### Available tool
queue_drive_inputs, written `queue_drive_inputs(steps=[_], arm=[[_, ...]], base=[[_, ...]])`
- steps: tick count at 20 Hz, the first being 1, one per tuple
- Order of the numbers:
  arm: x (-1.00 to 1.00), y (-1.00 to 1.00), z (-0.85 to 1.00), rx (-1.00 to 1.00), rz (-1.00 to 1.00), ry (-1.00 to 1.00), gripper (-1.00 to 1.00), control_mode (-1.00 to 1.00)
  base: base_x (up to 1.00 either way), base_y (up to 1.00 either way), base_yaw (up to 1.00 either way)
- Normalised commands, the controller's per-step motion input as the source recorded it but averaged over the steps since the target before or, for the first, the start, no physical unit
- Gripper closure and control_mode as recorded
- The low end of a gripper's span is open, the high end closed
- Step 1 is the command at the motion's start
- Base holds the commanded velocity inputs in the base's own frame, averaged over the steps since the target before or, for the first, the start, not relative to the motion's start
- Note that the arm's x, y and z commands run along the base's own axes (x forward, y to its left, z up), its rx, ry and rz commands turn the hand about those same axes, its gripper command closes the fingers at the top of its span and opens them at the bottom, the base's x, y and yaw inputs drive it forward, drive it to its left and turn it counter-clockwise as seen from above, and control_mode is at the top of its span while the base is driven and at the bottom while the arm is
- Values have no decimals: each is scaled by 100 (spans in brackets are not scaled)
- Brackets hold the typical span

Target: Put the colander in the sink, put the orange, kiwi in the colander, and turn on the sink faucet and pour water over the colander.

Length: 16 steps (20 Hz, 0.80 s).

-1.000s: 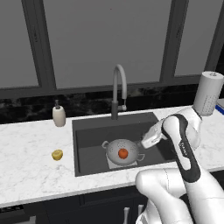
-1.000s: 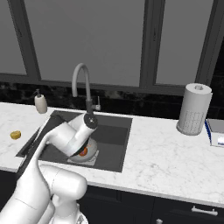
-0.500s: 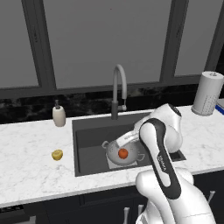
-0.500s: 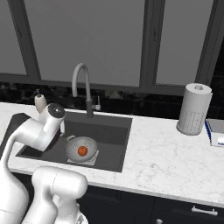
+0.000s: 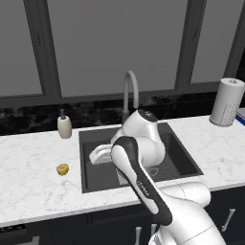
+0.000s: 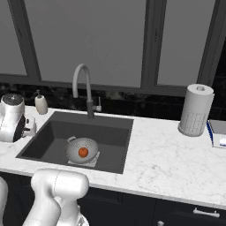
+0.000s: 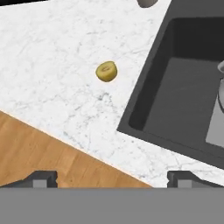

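I start with the tabletop, white marble running either side of the sink, whose dark basin sits under the sink faucet. In the basin the colander stands upright on the lighter floor patch, and the orange already lies inside it — so I judge the kiwi is the piece left before the water.

The kiwi lies alone on the marble left of the basin, apart from its rim and well clear of the soap bottle at the back. My pincer hangs over the left part of the sink with its fingers spread wide and nothing between them; through the hand view the kiwi sits ahead and off centre.

To do this well I would centre the fruit between the tips before descending, come down straight, and close gently — it is round and may roll. There is open marble all round it, but the sink lip lies on one side and the tabletop's front edge is close on another, so I would carry it back high over the rim.
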Motion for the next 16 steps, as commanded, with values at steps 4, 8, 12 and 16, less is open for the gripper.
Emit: queue_drive_inputs(steps=[4, 8, 12, 16], arm=[[2, 94, -5, -31, -17, 0, -100, -100], [33, 56, -12, -37, -18, 0, -100, -100], [55, 28, -13, -26, -11, 14, -100, -100], [52, 21, -14, -14, -5, 23, -100, -100]], base=[[0, 0, 0], [0, 0, 0], [0, 0, 0], [0, 0, 0]])
